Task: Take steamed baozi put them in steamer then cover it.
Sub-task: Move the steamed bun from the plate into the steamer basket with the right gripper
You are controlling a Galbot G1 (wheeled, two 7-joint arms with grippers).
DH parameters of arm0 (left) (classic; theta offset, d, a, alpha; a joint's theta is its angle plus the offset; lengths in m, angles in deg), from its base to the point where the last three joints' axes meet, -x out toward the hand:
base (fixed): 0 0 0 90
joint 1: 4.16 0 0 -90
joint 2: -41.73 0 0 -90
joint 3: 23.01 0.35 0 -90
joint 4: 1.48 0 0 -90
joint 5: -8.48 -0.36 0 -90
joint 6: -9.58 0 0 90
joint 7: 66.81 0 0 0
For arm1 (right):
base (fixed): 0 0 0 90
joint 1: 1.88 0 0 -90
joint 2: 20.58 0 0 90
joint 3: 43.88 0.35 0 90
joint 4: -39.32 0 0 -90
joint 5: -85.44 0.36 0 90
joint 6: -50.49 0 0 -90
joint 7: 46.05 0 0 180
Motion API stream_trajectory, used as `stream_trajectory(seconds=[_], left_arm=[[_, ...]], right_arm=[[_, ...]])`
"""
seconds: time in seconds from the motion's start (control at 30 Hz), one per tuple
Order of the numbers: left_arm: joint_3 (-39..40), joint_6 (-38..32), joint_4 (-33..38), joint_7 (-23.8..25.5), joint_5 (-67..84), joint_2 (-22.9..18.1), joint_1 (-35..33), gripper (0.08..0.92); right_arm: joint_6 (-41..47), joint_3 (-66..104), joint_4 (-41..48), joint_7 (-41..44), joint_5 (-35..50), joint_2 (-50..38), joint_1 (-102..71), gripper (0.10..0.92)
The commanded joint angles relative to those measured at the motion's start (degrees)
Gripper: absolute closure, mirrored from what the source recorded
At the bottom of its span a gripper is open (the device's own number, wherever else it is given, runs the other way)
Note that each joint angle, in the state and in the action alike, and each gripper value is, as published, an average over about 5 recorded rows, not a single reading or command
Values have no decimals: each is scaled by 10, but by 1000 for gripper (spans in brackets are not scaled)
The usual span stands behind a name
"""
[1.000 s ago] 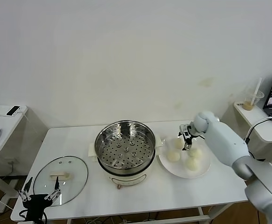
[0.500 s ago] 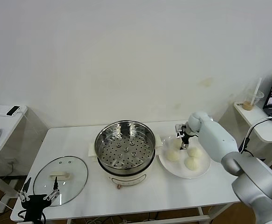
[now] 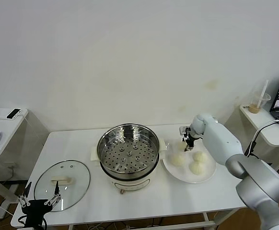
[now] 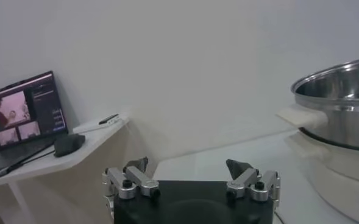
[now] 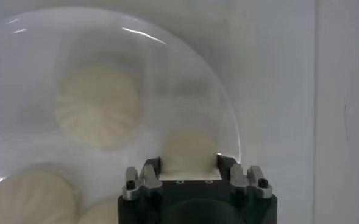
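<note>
Right hand [image 3: 188, 142] is closing on one steamed baozi [image 5: 190, 147] at the back of the white plate [image 3: 206, 176] (three more buns sit there too), near the counter's [image 3: 144, 201] right edge. Left hand [image 3: 40, 202] waits wide open past the front-left corner. Steamer [image 3: 128, 154] stands mid-counter, uncovered; cover [image 3: 62, 184] lies flat front-left.

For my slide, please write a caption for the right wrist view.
Right hand closing on one baozi at the white plate edge.
</note>
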Motion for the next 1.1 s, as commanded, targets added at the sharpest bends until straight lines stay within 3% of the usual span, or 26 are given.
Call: stream_trajectory(seconds=[0.03, 0.57, 1.1], left_arm=[[0, 1, -1, 0, -1, 1, 0, 177], [21, 2, -24, -2, -3, 8, 9, 177], [21, 6, -9, -1, 6, 12, -1, 177]], right_arm=[[6, -16, -40, 8, 24, -22, 3, 457], [64, -224, -326, 10, 329, -189, 155, 449], [18, -425, -423, -34, 511, -106, 356, 448]])
